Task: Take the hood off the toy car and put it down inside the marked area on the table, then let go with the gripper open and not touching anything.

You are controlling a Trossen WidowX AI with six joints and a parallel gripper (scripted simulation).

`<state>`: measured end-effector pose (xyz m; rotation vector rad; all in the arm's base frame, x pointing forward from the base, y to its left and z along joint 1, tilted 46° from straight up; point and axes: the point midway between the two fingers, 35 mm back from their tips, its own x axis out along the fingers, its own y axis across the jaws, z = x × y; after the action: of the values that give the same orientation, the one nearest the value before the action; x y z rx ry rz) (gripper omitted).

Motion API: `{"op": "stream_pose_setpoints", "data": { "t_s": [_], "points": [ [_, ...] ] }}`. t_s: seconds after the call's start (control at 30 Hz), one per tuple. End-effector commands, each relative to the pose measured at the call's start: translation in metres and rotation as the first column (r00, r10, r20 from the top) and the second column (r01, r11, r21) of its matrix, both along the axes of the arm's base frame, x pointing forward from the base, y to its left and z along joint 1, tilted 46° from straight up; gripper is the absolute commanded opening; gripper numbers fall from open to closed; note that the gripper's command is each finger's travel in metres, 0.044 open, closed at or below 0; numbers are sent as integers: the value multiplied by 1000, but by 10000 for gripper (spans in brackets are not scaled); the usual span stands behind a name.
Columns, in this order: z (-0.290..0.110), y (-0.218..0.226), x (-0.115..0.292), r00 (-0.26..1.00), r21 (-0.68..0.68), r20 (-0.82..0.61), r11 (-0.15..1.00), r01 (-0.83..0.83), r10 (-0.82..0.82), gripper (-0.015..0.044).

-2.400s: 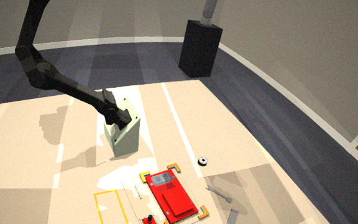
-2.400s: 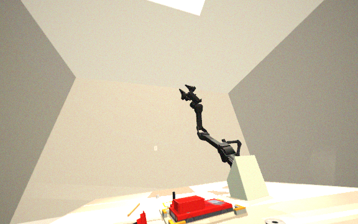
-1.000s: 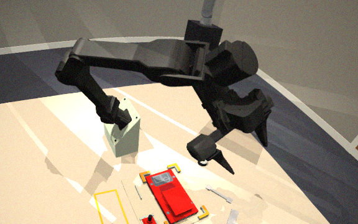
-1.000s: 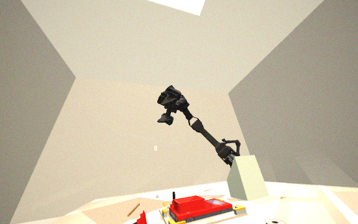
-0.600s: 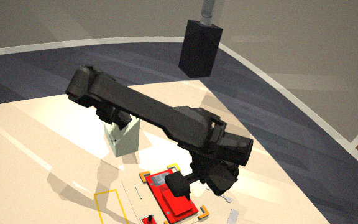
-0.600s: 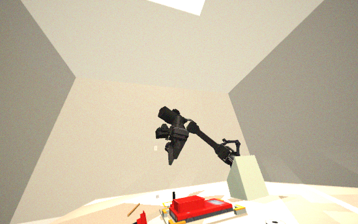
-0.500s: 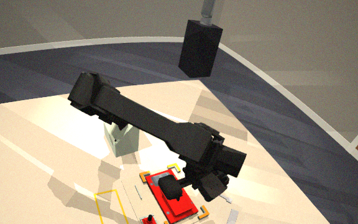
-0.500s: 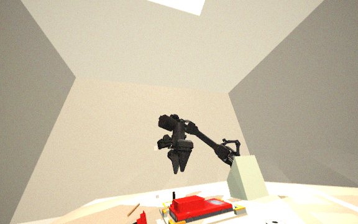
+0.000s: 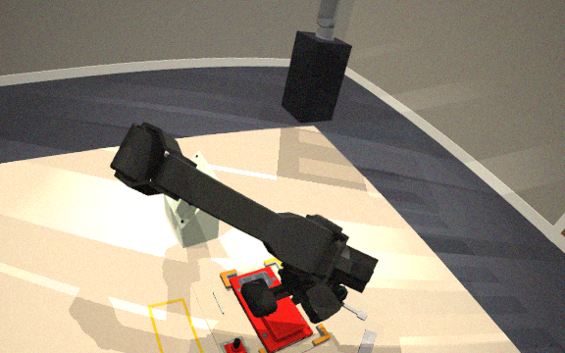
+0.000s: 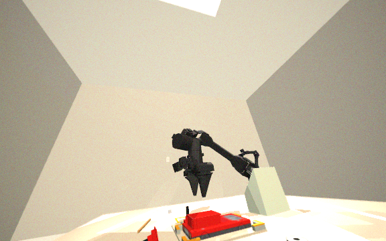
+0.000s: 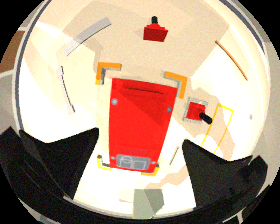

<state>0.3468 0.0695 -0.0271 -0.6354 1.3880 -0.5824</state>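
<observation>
Bare test room, plain beige walls (image 10: 153, 134), arm's pale pedestal (image 10: 267, 194) on table (image 9: 67, 221)

Top view: car (image 9: 282, 324) partly covered by arm (image 9: 243, 216) from 12 to 2 o'clock, front cut at bottom edge. Yellow outline (image 9: 167, 308) cut at 6 o'clock. Red part (image 9: 235, 347) at 6 o'clock cropped, too small to identify.

Around my pale bench (image 9: 57, 235) lie a dark grey floor (image 9: 91, 108), beige walls (image 10: 153, 140), a ceiling light (image 10: 193, 6), and a black block (image 9: 316, 78) at one o'clock.
</observation>
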Motion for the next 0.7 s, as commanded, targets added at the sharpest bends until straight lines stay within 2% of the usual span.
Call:
{"op": "stream_pose_setpoints", "data": {
  "t_s": [0.0, 0.67],
  "points": [
    [-3, -3, -1, 1000, -6, -8, 1000, -5, 5, 440],
    [-17, -16, -1, 1000, -6, -8, 1000, -5, 5, 440]
  ]
}}
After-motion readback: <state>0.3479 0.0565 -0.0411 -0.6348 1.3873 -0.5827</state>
